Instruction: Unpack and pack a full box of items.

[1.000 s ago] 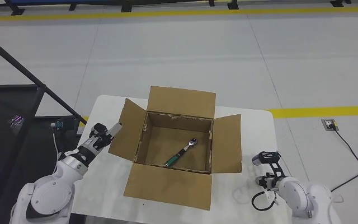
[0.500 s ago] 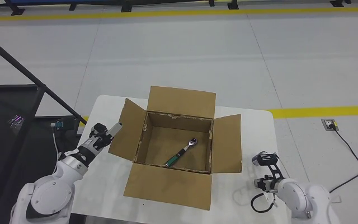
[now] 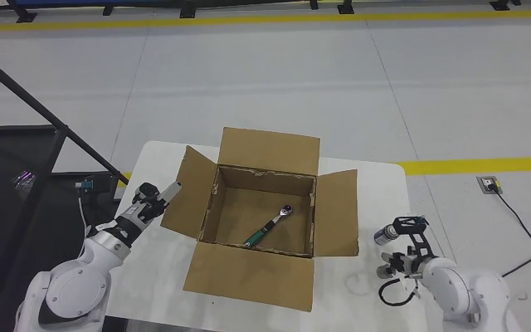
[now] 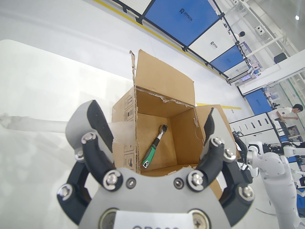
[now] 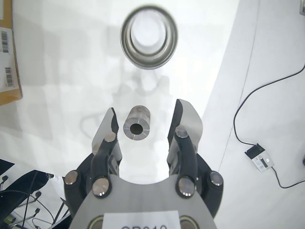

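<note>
An open cardboard box point(image 3: 264, 158) stands mid-table with its flaps spread. In it lies a ratchet wrench point(image 3: 268, 227) with a green handle point(image 4: 149, 152). My left gripper point(image 3: 160, 196) is open beside the box's left flap, its fingers point(image 4: 100, 122) framing the box point(image 4: 164, 84) from outside. Over the table's right front, my right gripper point(image 5: 143, 120) is open, with a small metal socket point(image 5: 137, 126) standing on the table between its fingers, just released. A larger metal cylinder point(image 5: 149, 36) stands farther ahead, seen also as a dark cylinder point(image 3: 381, 236) right of the box.
The white table point(image 3: 166, 274) ends close to the right arm, its edge point(image 5: 224, 91) just beside the gripper. A black cable loop point(image 3: 390, 295) hangs from that arm. A power cord and plug box point(image 5: 258, 158) lie on the floor. A black frame point(image 3: 33, 116) stands to the left.
The right arm has shifted a little to the right, away from the box, so the larger cylinder now stands uncovered. The left arm, box and wrench have not moved.
</note>
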{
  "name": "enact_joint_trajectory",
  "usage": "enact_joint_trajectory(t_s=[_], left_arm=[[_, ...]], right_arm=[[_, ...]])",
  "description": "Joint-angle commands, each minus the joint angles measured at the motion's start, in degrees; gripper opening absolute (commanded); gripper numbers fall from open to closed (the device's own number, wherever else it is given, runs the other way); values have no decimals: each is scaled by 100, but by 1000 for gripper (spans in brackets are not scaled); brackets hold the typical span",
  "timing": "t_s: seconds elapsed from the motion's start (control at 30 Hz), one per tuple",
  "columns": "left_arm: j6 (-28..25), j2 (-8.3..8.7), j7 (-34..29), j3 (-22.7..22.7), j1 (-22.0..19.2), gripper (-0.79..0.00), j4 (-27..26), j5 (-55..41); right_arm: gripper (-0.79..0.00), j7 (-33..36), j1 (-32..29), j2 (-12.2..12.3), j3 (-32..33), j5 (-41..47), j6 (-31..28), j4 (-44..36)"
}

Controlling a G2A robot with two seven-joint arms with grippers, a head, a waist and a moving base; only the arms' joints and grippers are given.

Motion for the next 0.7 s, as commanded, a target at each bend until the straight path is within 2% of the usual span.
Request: enact_joint_trajectory(t_s=[0.0, 0.03, 0.2, 0.33, 0.53, 0.67], left_arm=[[0, 0, 0, 0, 0, 0, 0, 0], [0, 0, 0, 0, 0, 0, 0, 0], [0, 0, 0, 0, 0, 0, 0, 0], [0, 0, 0, 0, 0, 0, 0, 0], [0, 0, 0, 0, 0, 0, 0, 0], [0, 0, 0, 0, 0, 0, 0, 0]], right_arm=[[-40, 251, 78, 21, -67, -195, -27, -468], [0, 347, 152, 29, -121, -282, -59, -695], [0, 840, 813, 50, -623, -595, -243, -1434], [0, 962, 1536, 22, -1263, -484, -386, -1588], [0, 971, 2768, -104, -2572, -187, -601, -1105], [0, 967, 3625, -257, -3464, 103, -654, -335]])
